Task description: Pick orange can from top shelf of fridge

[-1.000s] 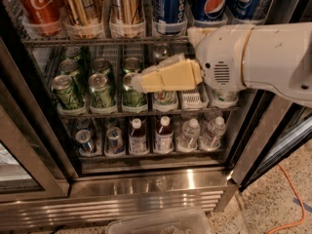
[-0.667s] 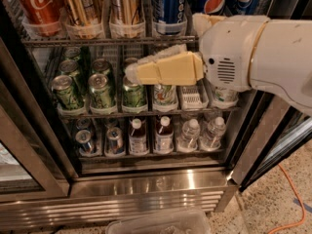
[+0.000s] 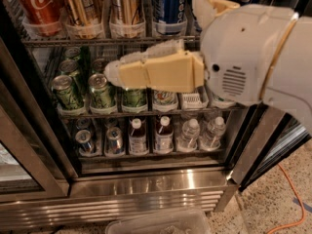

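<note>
Two golden-orange cans [image 3: 83,6] [image 3: 126,5] stand in clear cups on the top shelf [image 3: 97,41] of the fridge [image 3: 146,191]. A red Coca-Cola can [image 3: 40,6] is to their left and a blue Pepsi can [image 3: 168,6] to their right. My gripper [image 3: 115,74] is cream-yellow and points left, in front of the middle rack. It is just below the top shelf, under the right orange can, and apart from it. The big white arm housing [image 3: 243,52] hides the shelf's right end.
Green cans [image 3: 102,89] fill the middle rack and small bottles [image 3: 163,133] the lower rack. The dark door frame [image 3: 261,145] stands at the right. An orange cable [image 3: 292,199] lies on the speckled floor. A clear plastic bin [image 3: 161,222] sits at the bottom edge.
My gripper has risen and reached further left, staying just under the top shelf. The whole fridge stays in the same place in the view.
</note>
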